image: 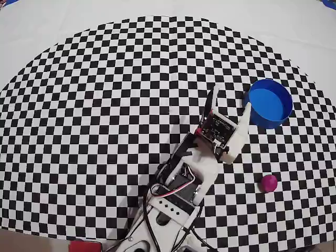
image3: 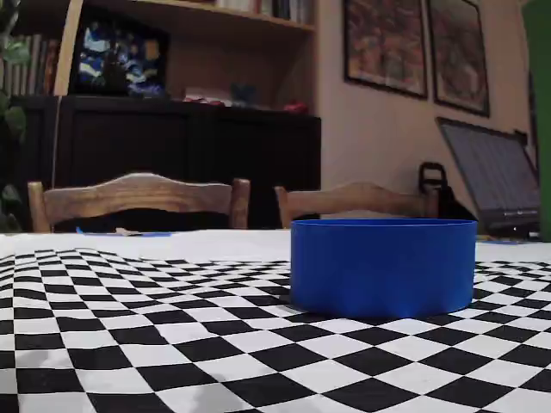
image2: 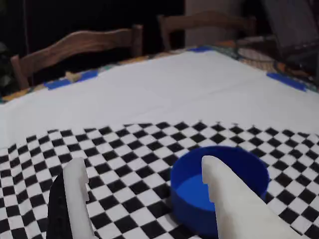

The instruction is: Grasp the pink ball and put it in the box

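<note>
Gripper: the gripper (image: 230, 100) reaches up and right from the arm in the overhead view; its two fingers stand spread apart with nothing between them.
Fingers: in the wrist view the white fingers (image2: 79, 194) rise from the bottom edge, one at left and one at right, with bare checkered cloth (image2: 124, 164) in the gap.
Box: the round blue box (image: 269, 103) sits just beyond the right finger; in the wrist view that fingertip overlaps its near wall (image2: 197, 211). Nothing shows inside it.
Pink ball: the pink ball (image: 269, 182) lies on the checkered cloth, well apart from the fingers, behind them and to the right in the overhead view, below the box.
Fixed view: the blue box (image3: 383, 267) stands upright on the cloth; neither ball nor gripper appears there.
Background: wooden chairs (image3: 138, 200) stand behind the table.
</note>
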